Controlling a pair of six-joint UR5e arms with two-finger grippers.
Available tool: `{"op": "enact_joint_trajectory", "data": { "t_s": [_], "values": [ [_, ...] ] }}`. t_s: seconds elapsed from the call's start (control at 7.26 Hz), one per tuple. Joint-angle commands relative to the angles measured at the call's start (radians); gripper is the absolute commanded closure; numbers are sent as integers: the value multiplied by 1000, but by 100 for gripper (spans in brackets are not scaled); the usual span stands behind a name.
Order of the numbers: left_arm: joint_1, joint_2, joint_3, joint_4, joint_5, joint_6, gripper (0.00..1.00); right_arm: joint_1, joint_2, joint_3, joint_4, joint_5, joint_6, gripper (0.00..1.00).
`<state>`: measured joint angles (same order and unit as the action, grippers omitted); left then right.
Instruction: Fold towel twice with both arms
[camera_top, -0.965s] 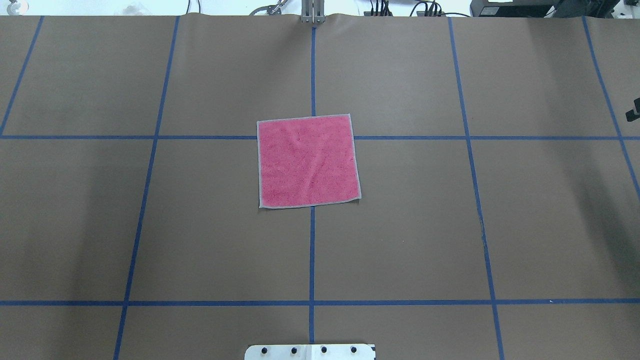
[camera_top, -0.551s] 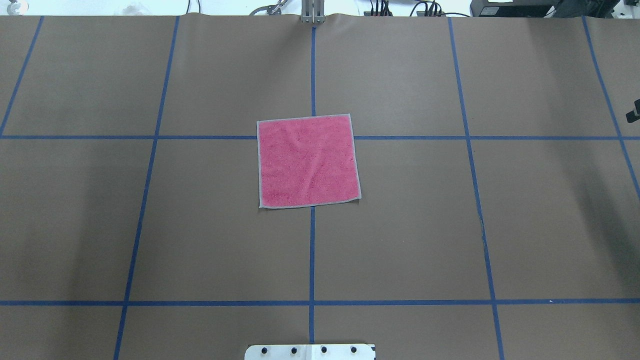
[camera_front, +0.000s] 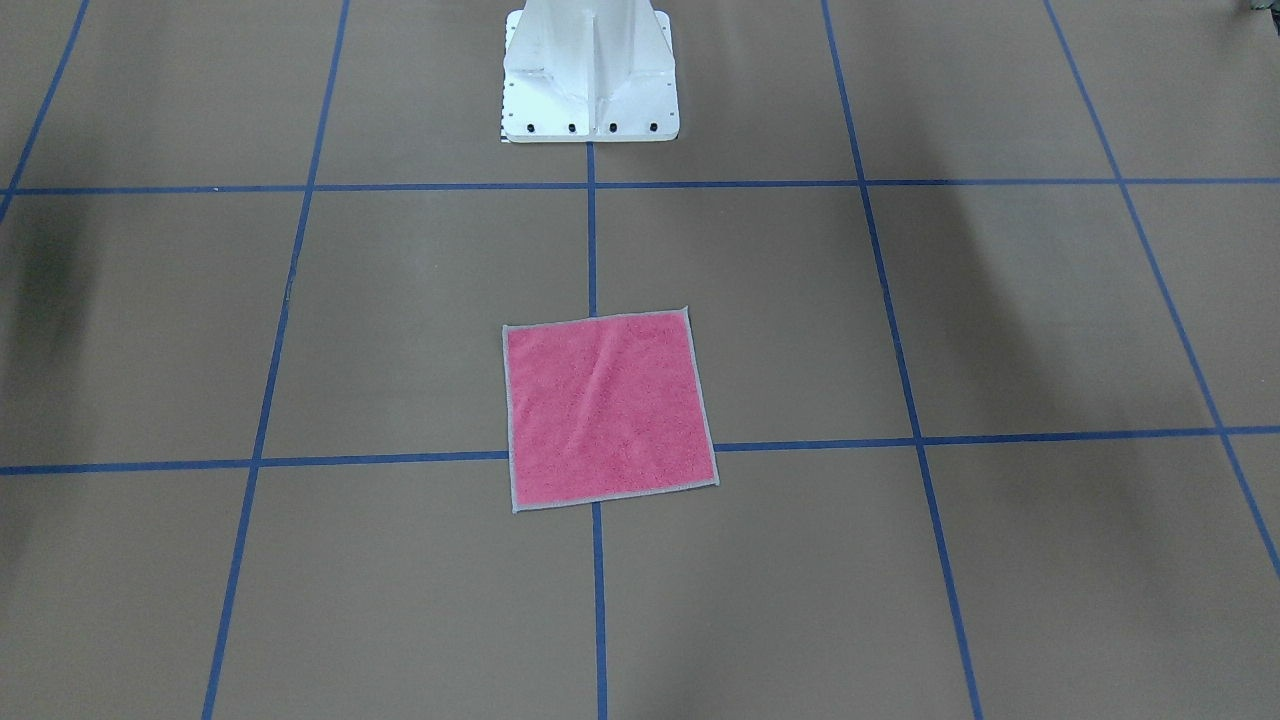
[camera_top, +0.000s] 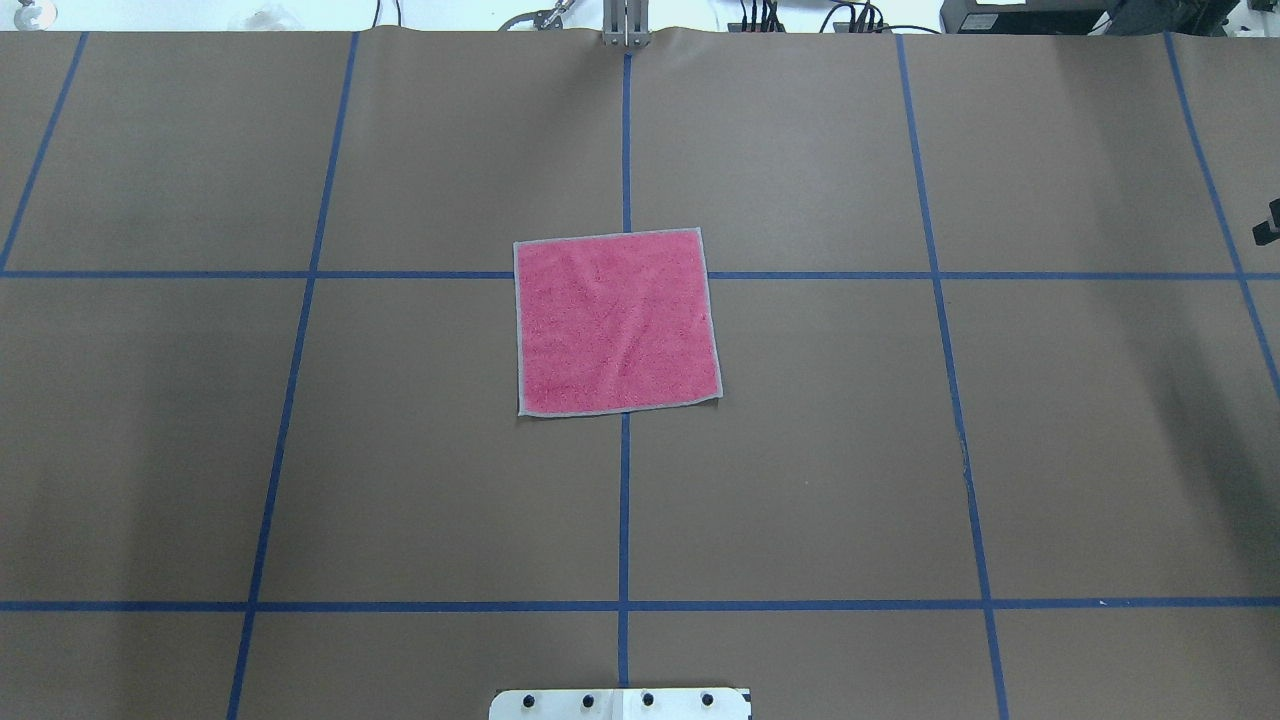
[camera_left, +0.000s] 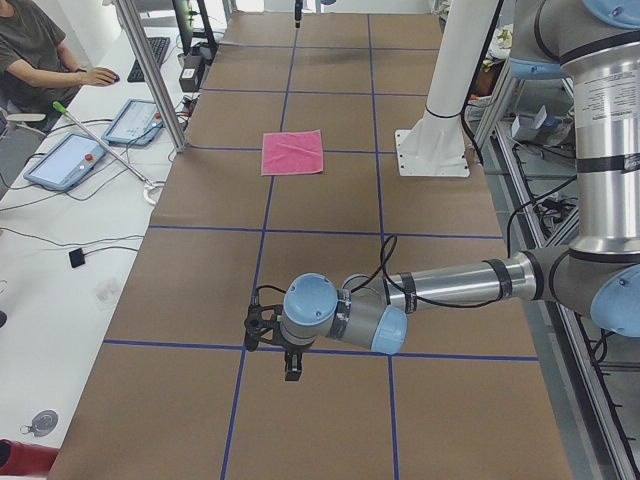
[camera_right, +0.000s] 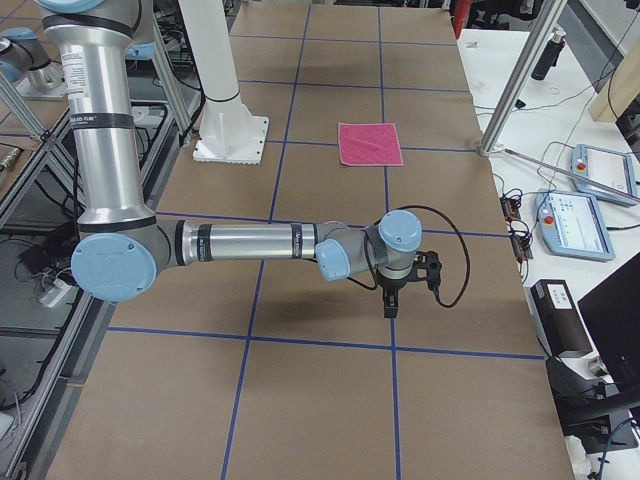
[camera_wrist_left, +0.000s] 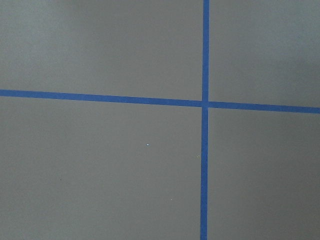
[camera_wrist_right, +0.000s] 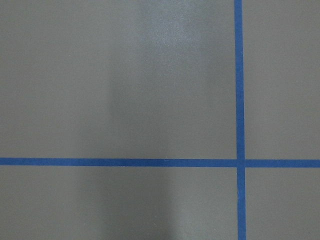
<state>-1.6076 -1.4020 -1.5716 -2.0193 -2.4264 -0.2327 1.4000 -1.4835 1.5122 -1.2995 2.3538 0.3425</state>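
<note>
Two things take up most of the scene: the long table under its brown paper cover, ruled into squares by blue tape lines, and the pair of silver-grey tubular arms with light-blue joint caps. The left arm stretches out low over the table's left end. The right arm does likewise over the right end.

Between them, at the middle of the robot-side edge, stands the white bolted pedestal.

The small square pink terry towel with light grey stitched edging lies flat and unfolded, pink face up, midway between the table's two ends and a little nearer the far edge than the robot-side edge. It covers a crossing of the tape lines. Its sides are turned slightly off them, and faint creases run across its middle.

The black two-finger left gripper points down at the cover, well apart from the towel. The black two-finger right gripper does the same at the opposite end. Both pincers are spread wide open, and each wrist camera shows only brown cover and a tape crossing.
</note>
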Motion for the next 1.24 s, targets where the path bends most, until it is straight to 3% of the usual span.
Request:
{"op": "enact_joint_trajectory", "data": {
  "t_s": [0.0, 0.28, 0.69, 0.96, 1.1],
  "values": [
    [15, 0, -5, -68, -25, -90, 0, -4, 6, 23, 0, 5, 4, 0],
    [145, 0, -54, -125, -23, -304, 0, -53, -1, 69, 0, 5, 21, 0],
    [317, -31, -216, -157, -31, -738, 0, -226, 9, 218, 2, 1, 308, 0],
    [417, -140, -243, -157, -30, -1048, 0, -343, 72, 269, 2, -4, 566, 1],
    [522, -213, -245, -156, 46, -1220, 0, -402, 119, 282, 2, -37, 714, 1]
  ]
}}
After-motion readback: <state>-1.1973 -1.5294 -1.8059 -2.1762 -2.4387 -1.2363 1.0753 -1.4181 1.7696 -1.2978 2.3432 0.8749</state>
